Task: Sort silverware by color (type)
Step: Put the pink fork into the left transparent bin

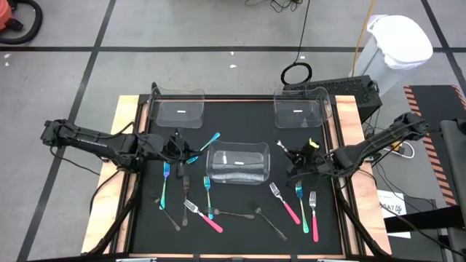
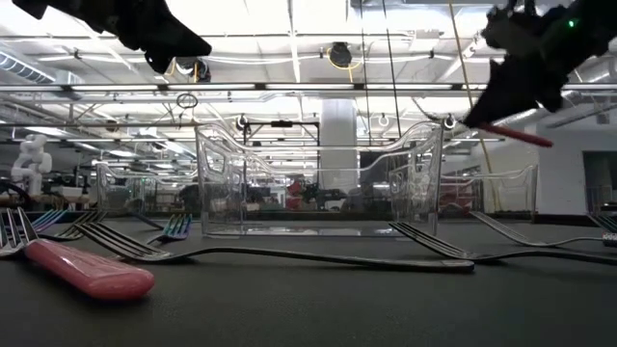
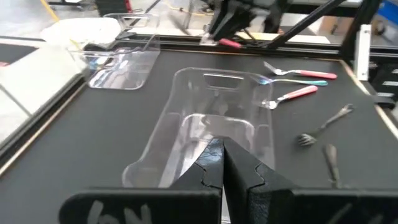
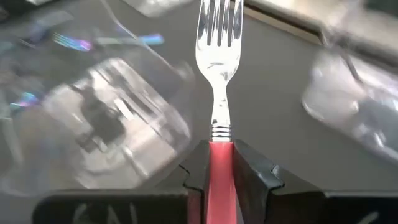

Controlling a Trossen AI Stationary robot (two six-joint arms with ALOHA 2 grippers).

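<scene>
Pink-handled fork (image 4: 216,81) | right gripper (image 4: 221,163) clamps handle — tines point straight ahead

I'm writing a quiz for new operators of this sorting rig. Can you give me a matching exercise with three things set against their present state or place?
Column one:
1. left hand
2. right hand
3. middle clear bin

Column two:
A. shut on a pink-handled fork, held above the mat
B. standing at the mat's centre, between the two arms
C. shut, with nothing between its fingers

Pairs: 1-C, 2-A, 3-B
</scene>
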